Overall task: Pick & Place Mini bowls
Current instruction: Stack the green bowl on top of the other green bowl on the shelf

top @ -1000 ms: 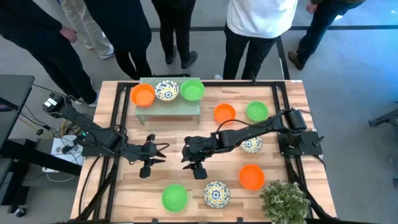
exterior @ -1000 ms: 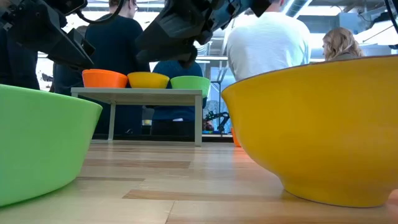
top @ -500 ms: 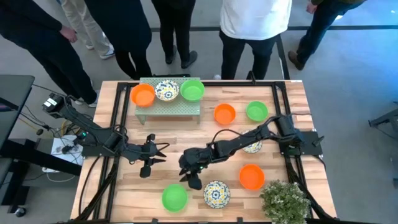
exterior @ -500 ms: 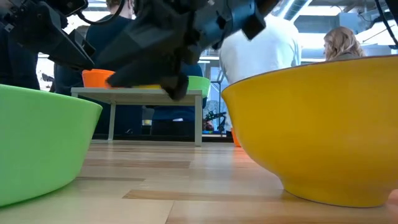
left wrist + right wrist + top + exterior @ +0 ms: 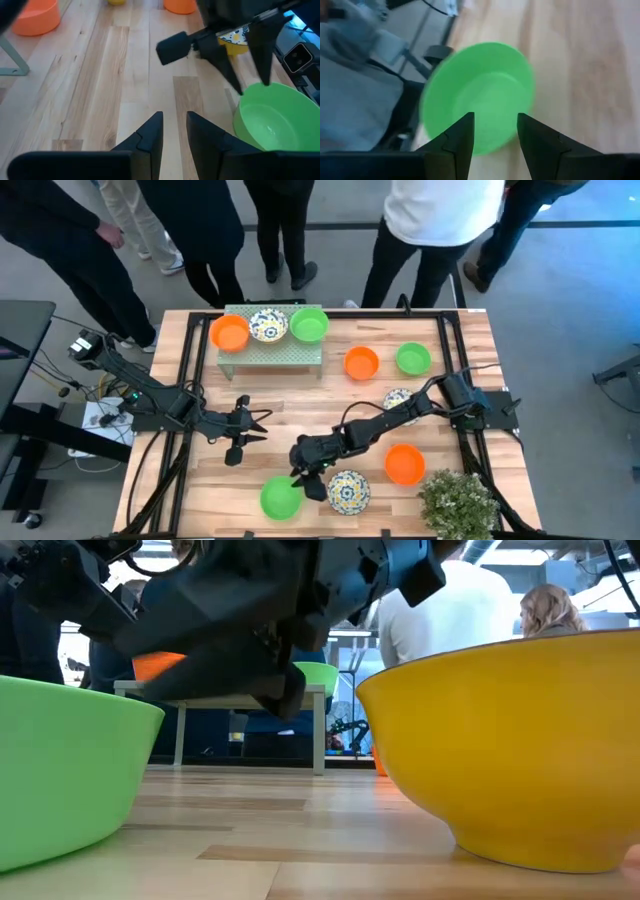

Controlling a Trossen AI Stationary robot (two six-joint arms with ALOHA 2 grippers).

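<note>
People stand along the far edge of your wooden surface (image 5: 200, 470), where the green mini bowl (image 5: 281, 497) sits mouth-up at the near edge, just beside the floral mini bowl (image 5: 348, 490); being round, it has no long axis to line up with. Your right gripper (image 5: 306, 478) hovers over its rim with fingers apart and empty, while the left gripper (image 5: 243, 432) waits nearby, fingers slightly apart. If you descend off-centre, a fingertip could strike the rim and tip it or shove it against the floral one.
</note>
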